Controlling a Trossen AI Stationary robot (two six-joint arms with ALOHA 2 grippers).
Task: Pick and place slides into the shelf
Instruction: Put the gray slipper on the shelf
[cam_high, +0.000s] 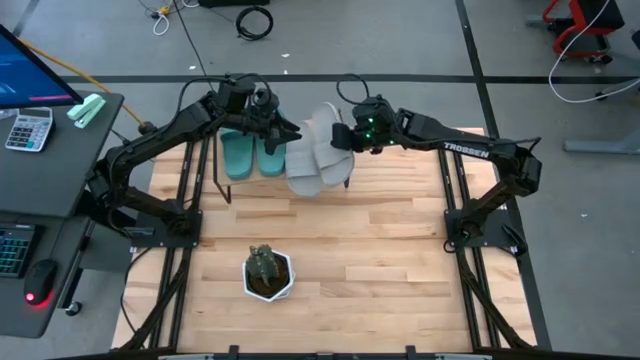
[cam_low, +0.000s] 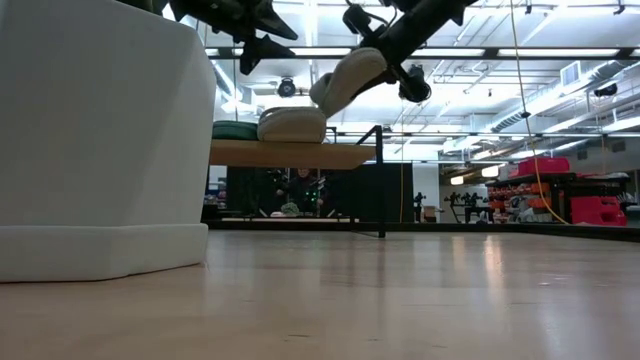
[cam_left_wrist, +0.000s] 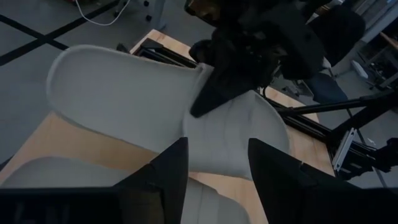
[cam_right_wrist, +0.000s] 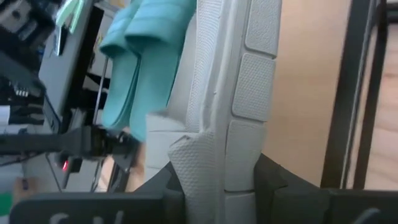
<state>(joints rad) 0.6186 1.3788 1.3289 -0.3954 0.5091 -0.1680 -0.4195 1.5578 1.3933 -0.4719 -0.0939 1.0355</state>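
Note:
Two teal slides (cam_high: 253, 155) lie side by side on the shelf (cam_low: 290, 153) at the table's far edge. One grey slide (cam_high: 305, 170) rests sole-down on the board to their right, also seen in the low view (cam_low: 292, 124). My right gripper (cam_high: 347, 136) is shut on the second grey slide (cam_low: 350, 78), which is tilted above the resting one. My left gripper (cam_left_wrist: 217, 174) is open. It hovers over the shelf (cam_high: 280, 130) between the teal pair and the grey slides and holds nothing. My right gripper pinches the grey slide through its thickness, with one finger on the treaded sole (cam_right_wrist: 239, 180) and the other on the opposite face. It reaches in from the table's right. The slide is tilted, and its lower end (cam_low: 320, 95) is close above the resting grey slide. Whether the two slides touch, I cannot tell.
A small plant in a white pot (cam_high: 268, 272) stands near the table's middle, toward the near edge, and fills the left of the low view (cam_low: 100, 140). The shelf's black legs (cam_low: 382, 180) stand at the far edge. Bare tabletop (cam_high: 380, 250) lies to the right of the pot.

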